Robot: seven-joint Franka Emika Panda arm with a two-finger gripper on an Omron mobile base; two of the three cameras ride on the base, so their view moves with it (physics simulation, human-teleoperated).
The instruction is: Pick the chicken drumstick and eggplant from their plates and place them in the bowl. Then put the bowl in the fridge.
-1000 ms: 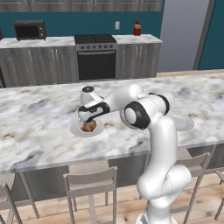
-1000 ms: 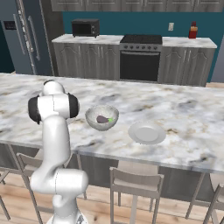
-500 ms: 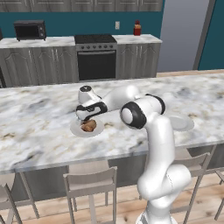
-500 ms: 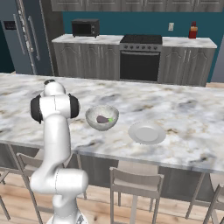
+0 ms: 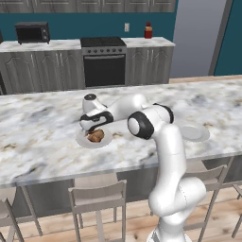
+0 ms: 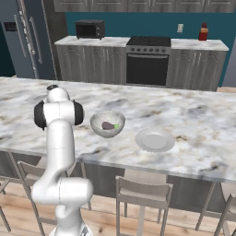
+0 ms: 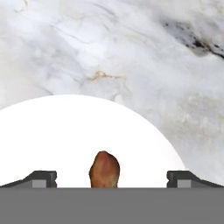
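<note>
Sitting on a white plate [image 5: 79, 140] on the marble counter [image 5: 38, 137], the chicken drumstick [image 5: 96, 136] is a small brown lump. This plate is toward the left of the left base view. The gripper [image 5: 90, 128] hangs just above the drumstick, at the end of the white arm that bends over from the right. In the hand view the two dark fingertips [image 7: 41, 178] stand wide apart, one on each side of the drumstick [image 7: 104, 170]. They are open as far as they go and hold nothing. The brown tip of the meat pokes up between them, with the white plate [image 7: 61, 135] all around it and grey marble [image 7: 144, 57] past the plate's edge.

Further right in the left base view, a second white plate [image 5: 194, 133] lies flat on the counter, partly behind the arm.

In the right base view, the tall dark fridge [image 6: 27, 39] with long silver handles stands at the far left. A black microwave [image 6: 90, 29] sits on the back counter near it, then a black oven [image 6: 147, 64], then a red bottle [image 6: 203, 32]. On the near counter, the glassy bowl [image 6: 100, 120] sits just right of the arm. The eggplant [image 6: 109, 125] lies inside the bowl, dark purple with a green end. To the right of the bowl is the flat white plate [image 6: 155, 140], with nothing on it.
</note>
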